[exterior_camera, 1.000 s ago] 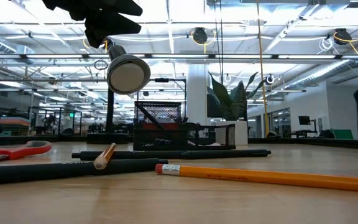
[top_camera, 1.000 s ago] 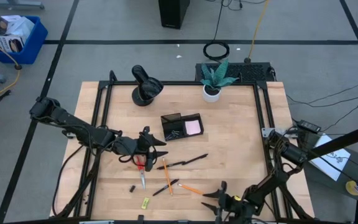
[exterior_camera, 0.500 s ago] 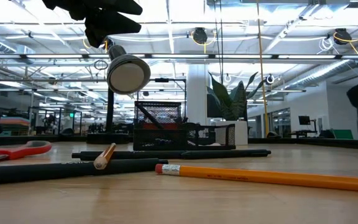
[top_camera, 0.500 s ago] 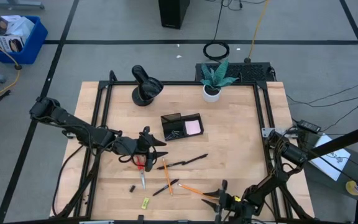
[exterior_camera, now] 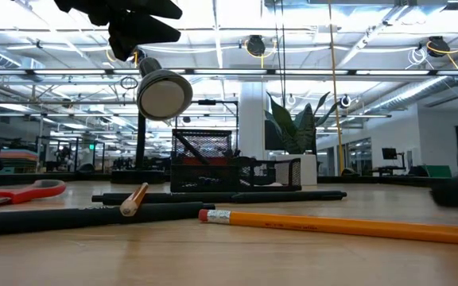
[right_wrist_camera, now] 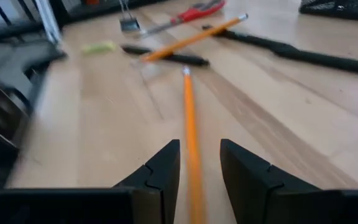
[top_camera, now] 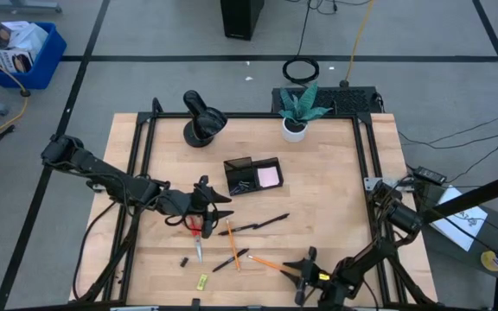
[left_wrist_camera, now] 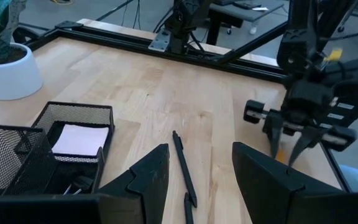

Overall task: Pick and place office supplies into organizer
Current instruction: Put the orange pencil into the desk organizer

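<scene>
Right end effector (right_wrist_camera: 194, 163), fingers spread, straddles the orange pencil (right_wrist_camera: 189, 118); closing off-centre could roll it away across the tabletop (right_wrist_camera: 278, 106).

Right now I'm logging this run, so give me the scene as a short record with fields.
organizer: black mesh tray at table centre, pink note pad already inside
left gripper: open, above the red scissors
right gripper: open, low at the near edge, fingers either side of an orange pencil
loose on table: black pens, a second pencil, a yellow-green piece
bystanders: plant pot, black lamp
</scene>
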`<control>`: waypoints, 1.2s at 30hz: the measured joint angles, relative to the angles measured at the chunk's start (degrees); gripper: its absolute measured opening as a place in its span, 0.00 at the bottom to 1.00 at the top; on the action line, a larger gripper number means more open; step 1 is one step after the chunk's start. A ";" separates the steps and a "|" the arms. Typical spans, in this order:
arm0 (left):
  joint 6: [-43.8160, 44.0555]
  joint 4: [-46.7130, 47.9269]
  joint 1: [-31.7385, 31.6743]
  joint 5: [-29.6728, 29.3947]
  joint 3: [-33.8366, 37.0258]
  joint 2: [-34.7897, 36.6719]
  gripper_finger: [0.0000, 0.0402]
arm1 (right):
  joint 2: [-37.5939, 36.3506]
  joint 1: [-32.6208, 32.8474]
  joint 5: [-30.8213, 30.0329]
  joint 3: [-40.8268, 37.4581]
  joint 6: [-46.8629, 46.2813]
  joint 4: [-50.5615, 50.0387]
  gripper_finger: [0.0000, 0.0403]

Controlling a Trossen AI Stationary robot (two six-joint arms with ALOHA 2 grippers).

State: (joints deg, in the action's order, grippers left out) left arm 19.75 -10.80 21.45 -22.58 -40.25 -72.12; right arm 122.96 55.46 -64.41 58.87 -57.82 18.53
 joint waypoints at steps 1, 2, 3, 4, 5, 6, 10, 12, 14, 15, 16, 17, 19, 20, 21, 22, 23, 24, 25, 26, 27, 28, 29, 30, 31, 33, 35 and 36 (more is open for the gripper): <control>0.00 -0.10 0.00 0.02 0.00 0.00 0.45 | 0.82 0.04 0.03 0.06 -0.10 -0.07 0.27; 0.00 -0.11 0.00 0.02 0.00 0.00 0.45 | 1.57 0.02 0.21 0.26 -0.68 -0.06 0.27; 0.00 -0.08 0.00 0.01 0.00 0.00 0.45 | 2.12 0.03 0.24 0.64 -1.14 0.02 0.27; 0.00 -0.07 0.00 0.03 0.00 0.00 0.45 | 2.40 -0.09 0.49 1.08 -1.34 -0.09 0.27; -0.02 -0.07 0.00 0.03 0.00 0.00 0.45 | 2.48 -0.26 0.74 1.63 -1.27 -0.50 0.27; -0.02 -0.07 0.00 0.01 0.00 0.00 0.45 | 2.53 -0.35 1.32 2.14 -0.80 -0.62 0.27; -0.02 -0.14 0.00 0.03 0.00 0.00 0.45 | 2.58 -0.72 3.20 3.02 -1.18 -0.23 0.27; -0.01 -0.13 0.00 0.03 0.00 0.00 0.45 | 2.93 -1.09 4.87 3.16 -1.33 -0.84 0.27; -0.02 -0.14 0.00 0.03 0.00 0.00 0.45 | 3.24 -1.09 5.36 3.21 -1.11 -1.05 0.27; -0.02 -0.14 0.02 0.03 0.00 0.00 0.45 | 3.33 -1.13 5.53 3.21 -1.11 -1.08 0.27; -0.01 -0.14 0.01 0.03 0.00 0.00 0.45 | 3.35 -1.34 5.69 3.21 -1.11 -1.09 0.27; -0.02 -0.14 0.01 0.03 0.00 0.00 0.45 | 3.35 -1.49 5.83 3.21 -1.26 -1.04 0.27; -0.02 -0.16 0.02 0.03 0.00 0.00 0.45 | 3.40 -1.83 5.90 3.21 -1.40 -0.99 0.27; -0.02 -0.16 0.01 0.03 0.00 0.00 0.45 | 3.43 -2.00 5.70 3.21 -1.56 -1.07 0.27; 0.00 -0.16 0.02 0.03 0.00 0.00 0.45 | 3.43 -2.14 5.25 3.21 -2.06 -1.23 0.26; -0.02 -0.16 0.02 0.02 0.00 0.00 0.45 | 3.46 -2.37 4.93 3.21 -2.29 -1.35 0.25; -0.02 -0.17 0.00 0.01 0.00 0.00 0.45 | 3.50 -2.61 4.87 3.21 -2.06 -1.63 0.24; -0.02 -0.18 0.02 0.03 0.00 0.00 0.45 | 3.54 -2.88 4.90 3.20 -1.81 -1.84 0.23; 0.00 -0.16 0.02 0.03 0.00 0.00 0.45 | 3.56 -3.11 5.23 3.17 -1.62 -2.14 0.22; -0.02 -0.17 0.01 0.03 0.00 0.00 0.45 | 3.55 -3.38 5.76 3.13 -1.52 -2.44 0.21; -0.01 -0.17 0.01 0.02 0.00 0.00 0.45 | 3.53 -3.56 6.49 3.13 -1.59 -2.73 0.20; -0.02 -0.18 0.02 0.03 0.00 0.00 0.45 | 3.53 -3.68 7.20 3.13 -2.17 -3.40 0.19; -0.02 -0.16 0.00 0.03 0.00 0.00 0.45 | 3.54 -3.73 7.72 3.13 -3.05 -4.32 0.17; -0.02 -0.18 0.00 0.01 0.00 0.00 0.45 | 3.53 -3.83 8.31 3.13 -3.97 -5.22 0.16; -0.02 -0.16 0.00 0.03 0.00 0.00 0.45 | 3.49 -3.96 8.80 3.10 -4.69 -5.84 0.15; 0.00 -0.17 0.02 0.02 0.00 0.00 0.45 | 3.50 -4.02 8.97 3.10 -4.79 -5.99 0.13; -0.02 -0.16 0.00 0.02 0.00 0.00 0.45 | 3.52 -4.04 8.99 3.06 -4.74 -6.03 0.11; -0.02 -0.16 0.02 0.03 0.00 0.00 0.45 | 3.52 -4.04 8.99 3.06 -4.84 -6.26 0.11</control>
State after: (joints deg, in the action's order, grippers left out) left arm 19.73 -10.96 21.47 -22.55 -40.25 -72.12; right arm 126.48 51.42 -55.42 61.93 -62.66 12.27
